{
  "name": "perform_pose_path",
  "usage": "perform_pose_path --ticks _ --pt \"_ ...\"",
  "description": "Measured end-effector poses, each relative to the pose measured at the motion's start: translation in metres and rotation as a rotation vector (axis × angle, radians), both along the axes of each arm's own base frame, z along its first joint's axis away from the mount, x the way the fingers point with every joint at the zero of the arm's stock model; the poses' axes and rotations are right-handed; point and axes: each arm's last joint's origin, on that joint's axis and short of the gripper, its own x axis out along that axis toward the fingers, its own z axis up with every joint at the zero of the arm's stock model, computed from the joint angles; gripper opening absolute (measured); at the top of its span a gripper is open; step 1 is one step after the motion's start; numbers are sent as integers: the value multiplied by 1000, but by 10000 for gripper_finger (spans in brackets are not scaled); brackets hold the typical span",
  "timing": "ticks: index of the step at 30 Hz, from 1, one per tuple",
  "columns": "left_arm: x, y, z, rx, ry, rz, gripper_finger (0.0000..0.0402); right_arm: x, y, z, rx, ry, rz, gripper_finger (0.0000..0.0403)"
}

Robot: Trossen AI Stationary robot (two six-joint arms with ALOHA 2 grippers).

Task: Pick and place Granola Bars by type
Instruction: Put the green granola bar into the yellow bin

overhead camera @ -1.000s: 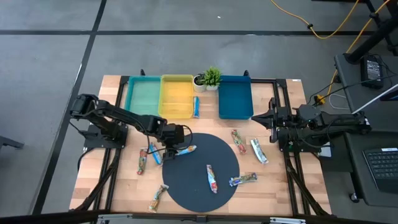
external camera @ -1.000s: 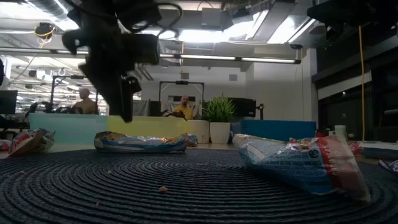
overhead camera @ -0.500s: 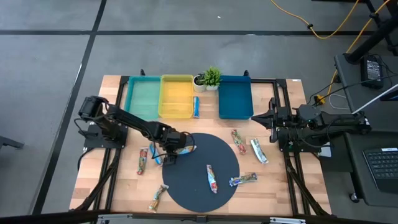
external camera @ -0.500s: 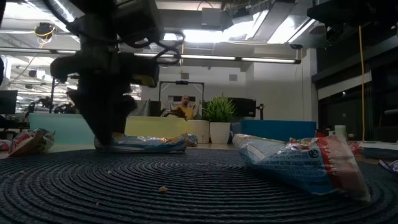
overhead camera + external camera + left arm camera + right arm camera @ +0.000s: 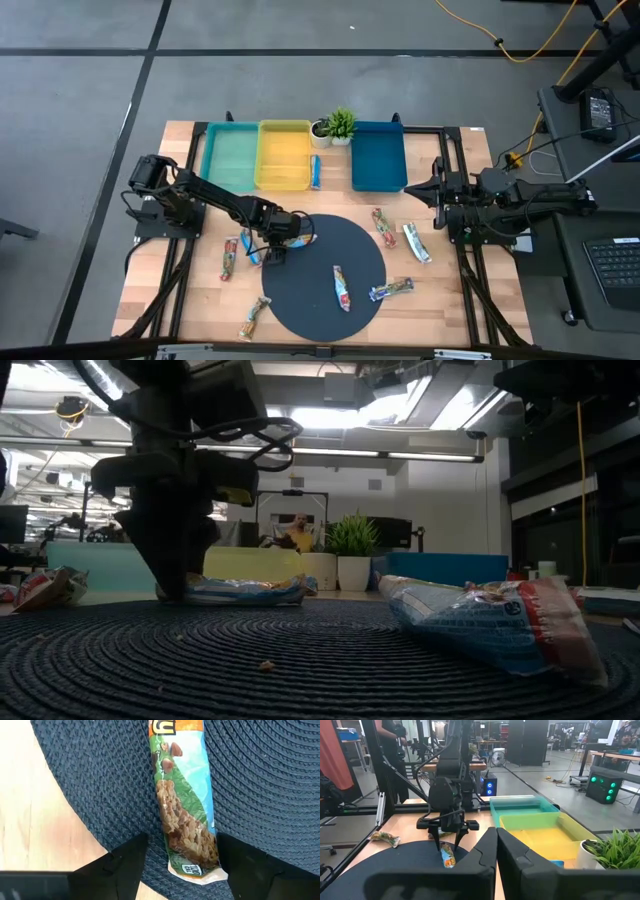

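Note:
A granola bar (image 5: 185,805) with a green, blue and orange wrapper lies flat on the left edge of the round dark mat (image 5: 325,275). My left gripper (image 5: 182,865) points down over the bar's left end, open, one finger on each side of it. The same bar (image 5: 235,590) shows behind the gripper (image 5: 180,585) in the low view. I cannot tell whether a finger touches the wrapper. My right gripper (image 5: 415,190) waits shut at the table's right side, level and high.
Green (image 5: 231,155), yellow (image 5: 284,153) and blue (image 5: 378,155) trays line the far edge, with a potted plant (image 5: 338,125) and a blue bar (image 5: 315,172) between them. Other bars lie on the mat (image 5: 341,287), left of it (image 5: 232,258) and right of it (image 5: 416,242).
My left gripper has come down, and slightly toward the near edge, until its fingers straddle the left end of the bar on the mat. It has then kept still. The bar has not moved.

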Motion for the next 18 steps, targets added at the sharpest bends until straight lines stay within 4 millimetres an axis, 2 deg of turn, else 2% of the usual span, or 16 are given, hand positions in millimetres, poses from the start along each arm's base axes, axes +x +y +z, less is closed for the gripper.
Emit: perform_pose_path --ticks 9,13,18 --pt "-2 1 2 4 7 55 194 0 0 0 0 0 0 13" --pt "2 0 8 4 2 56 153 0 0 0 0 0 0 13" --pt "7 0 20 36 22 55 80 0 0 0 0 0 0 13"
